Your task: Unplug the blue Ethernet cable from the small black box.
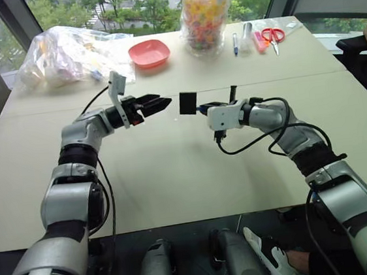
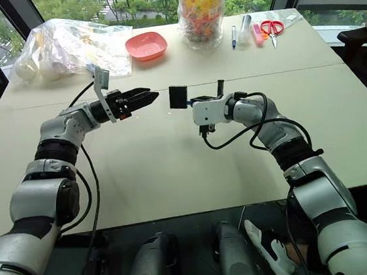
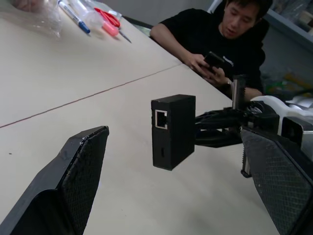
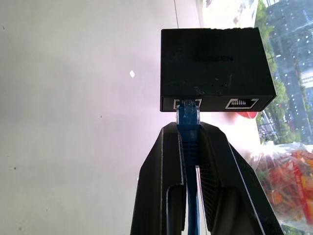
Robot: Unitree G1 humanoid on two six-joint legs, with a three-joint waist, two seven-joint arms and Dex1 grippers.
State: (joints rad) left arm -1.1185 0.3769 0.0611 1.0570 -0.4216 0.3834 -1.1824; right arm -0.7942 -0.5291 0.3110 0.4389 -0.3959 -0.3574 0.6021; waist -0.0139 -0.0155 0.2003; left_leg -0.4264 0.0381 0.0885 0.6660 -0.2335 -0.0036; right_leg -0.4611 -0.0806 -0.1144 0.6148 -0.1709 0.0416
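Note:
The small black box (image 1: 188,103) hangs in the air above the middle of the table (image 1: 174,178). The blue Ethernet cable (image 4: 188,115) is plugged into one of the two ports on its side. My right gripper (image 4: 188,128) is shut on the cable just behind the plug and carries the box by it. My left gripper (image 1: 165,102) is level with the box and a short way to its left, pointing at it. Its fingers (image 3: 83,166) stand wide open with nothing between them. In the left wrist view the box (image 3: 173,129) shows an empty port facing that gripper.
At the far side of the table are a clear plastic bag (image 1: 70,54), a pink bowl (image 1: 149,53), a jar of colourful snacks (image 1: 206,13), pens (image 1: 235,42) and red scissors (image 1: 272,35). A person (image 3: 220,39) sits at the table's right side, holding a phone.

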